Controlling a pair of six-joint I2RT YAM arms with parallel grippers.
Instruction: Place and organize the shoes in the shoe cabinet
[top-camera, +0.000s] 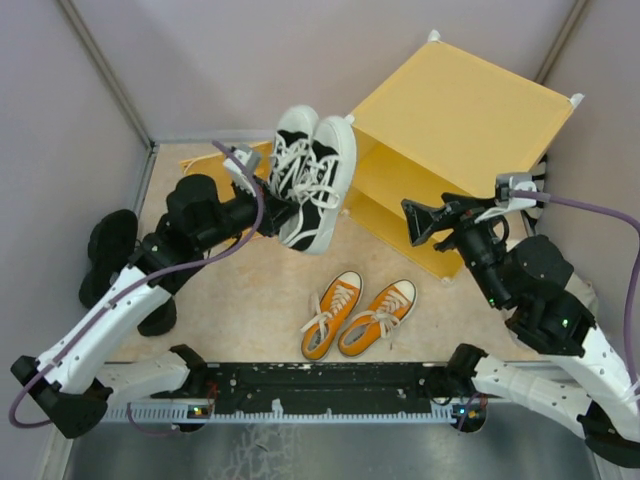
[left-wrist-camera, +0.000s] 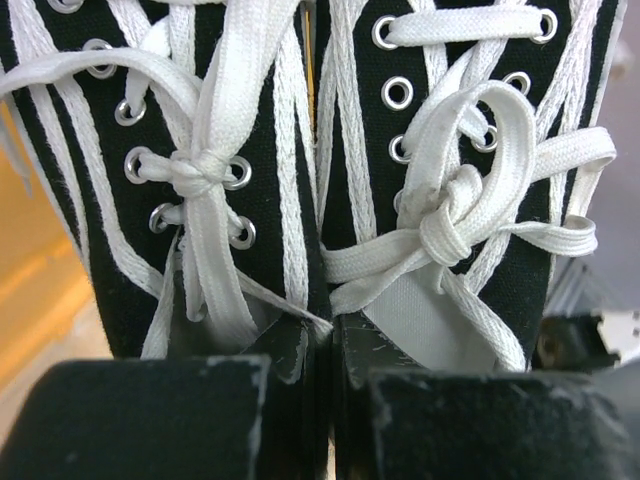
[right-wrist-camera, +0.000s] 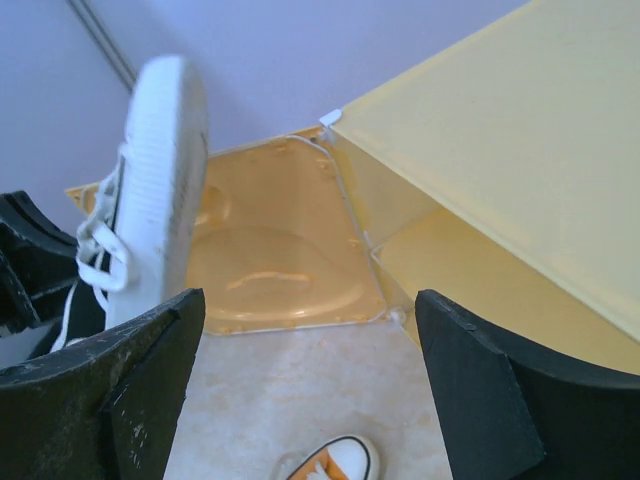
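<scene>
Jaws of the left gripper (top-camera: 272, 215) are clamped together on the inner heel collars of the black-and-white canvas lace-up sneakers (top-camera: 315, 180), pinching both shoes side by side as one bundle. The pair hangs clear of the beige tabletop (top-camera: 250, 290), just left of the large yellow-orange plastic shoe cabinet (top-camera: 465, 105), toes tipped upward and white soles turned roughly toward it. The right gripper (top-camera: 412, 222) waits with its jaws wide apart directly in front of the cabinet's open side. The step in hand looks like carrying this pair inside. To do it well, keep the squeeze firm, since only thin collar walls are held and the toes reach far out from the grip. Bring the toes down and round to face the opening, then enter level so the soles clear the front edge and land flat. The right arm should draw back from the cabinet, or it may crowd the path. The translucent yellow door (right-wrist-camera: 270, 255) stands upright, swung open at the cabinet's left edge, so stay clear of it. The orange sneakers with white laces (top-camera: 358, 315) sit in front of the cabinet and the all-black sneakers (top-camera: 110, 255) far left of it, neither yet stowed.
</scene>
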